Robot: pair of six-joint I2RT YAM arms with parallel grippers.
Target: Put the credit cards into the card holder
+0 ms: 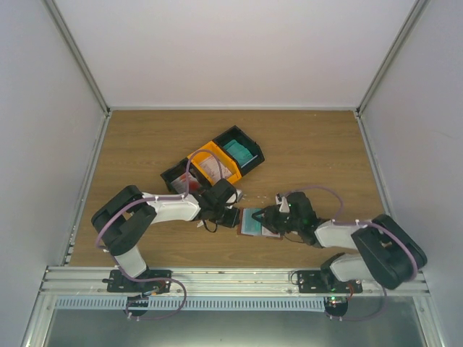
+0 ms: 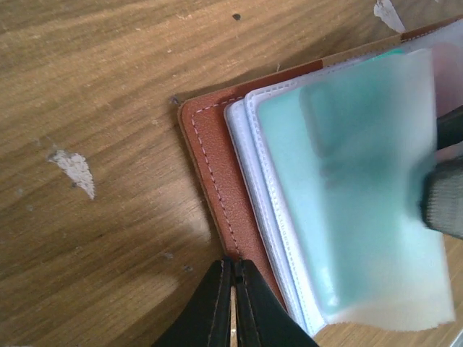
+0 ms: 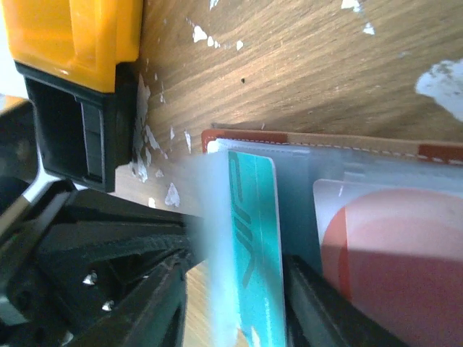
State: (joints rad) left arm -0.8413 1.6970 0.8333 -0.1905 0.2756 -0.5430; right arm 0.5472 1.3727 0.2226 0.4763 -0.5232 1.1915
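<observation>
I find no brand or wording that I can read. The only lettering is a pale stylised mark running along the teal card (image 3: 253,238), and I can't make it out. Beside it in the card holder (image 3: 246,136) sits a white card (image 3: 391,253) with a large red disc, cut off by the frame edge.

The card holder lies open and flat on the desk (image 1: 311,144), between the two arms. Its reddish-brown, leather-like cover has pale stitching along the edge. Inside is a stack of clear plastic sleeves (image 2: 249,144) with sewn white borders. The top sleeve is frosted and blurred, so from the left wrist the teal card under it is only a green haze.

The left jaws are pressed together, with their black fingertips (image 2: 217,311) at the edge of the cover. I can't tell whether they pinch the leather. The right jaws stand part-way apart over the sleeves, one on each side of the teal card.

Beyond the holder, on its far side from the arms, are an orange bin (image 1: 194,155) holding pale cards (image 1: 210,168) and a black bin (image 1: 233,132) holding a teal stack (image 1: 241,152). White flecks (image 2: 76,170) dot the wood grain around the holder.
</observation>
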